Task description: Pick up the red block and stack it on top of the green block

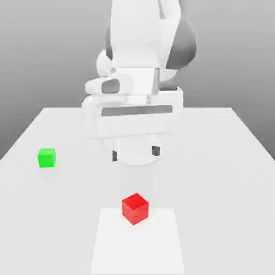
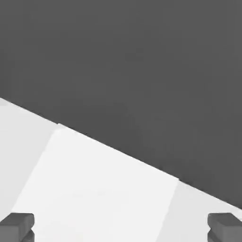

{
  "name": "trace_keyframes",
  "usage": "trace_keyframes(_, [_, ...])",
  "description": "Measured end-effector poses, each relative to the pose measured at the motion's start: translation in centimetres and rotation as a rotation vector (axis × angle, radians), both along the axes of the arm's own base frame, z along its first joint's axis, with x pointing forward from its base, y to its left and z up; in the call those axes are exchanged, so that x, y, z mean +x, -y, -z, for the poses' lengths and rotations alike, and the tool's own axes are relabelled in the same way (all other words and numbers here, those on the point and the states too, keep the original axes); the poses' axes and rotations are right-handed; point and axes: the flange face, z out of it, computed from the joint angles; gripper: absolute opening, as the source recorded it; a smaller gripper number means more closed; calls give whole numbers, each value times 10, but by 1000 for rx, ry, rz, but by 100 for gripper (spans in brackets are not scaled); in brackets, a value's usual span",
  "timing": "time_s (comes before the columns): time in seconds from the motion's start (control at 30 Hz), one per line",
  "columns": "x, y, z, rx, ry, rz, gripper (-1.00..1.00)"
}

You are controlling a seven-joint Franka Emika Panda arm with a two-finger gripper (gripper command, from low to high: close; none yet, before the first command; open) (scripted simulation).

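Red block point(image 1: 135, 208): small glossy cube, plain faces, bright red, one corner toward camera. Rests on white table point(image 1: 225, 161), at front, on lighter rectangular patch point(image 1: 137, 247).

Green block point(image 1: 46, 157): small plain bright green cube, slightly smaller than red. Rests on table toward exterior view's left, well apart from red block.

Gripper point(image 1: 135, 153): above table, behind red block, fingers point(image 2: 17, 224) spread wide, holding nothing.

no readable text, labels or numbers anywhere
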Motion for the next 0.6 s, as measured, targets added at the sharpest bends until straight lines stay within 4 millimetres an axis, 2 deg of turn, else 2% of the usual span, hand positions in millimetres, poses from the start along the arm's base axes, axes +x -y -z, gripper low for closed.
trace_keyframes(0.1, [-29, 0, 75, -7, -109, -90, 0])
trace_keyframes(0.17, [-35, 0, 102, -9, -130, -110, 0])
trace_keyframes(0.27, [-38, 1, 129, -11, -137, -114, 0])
trace_keyframes(0.3, [-39, 1, 137, -11, -137, -114, -100])
trace_keyframes(0.5, [-40, 1, 141, -10, -139, -114, -100])
trace_keyframes(0.6, [-38, 1, 126, -10, -139, -114, -100])
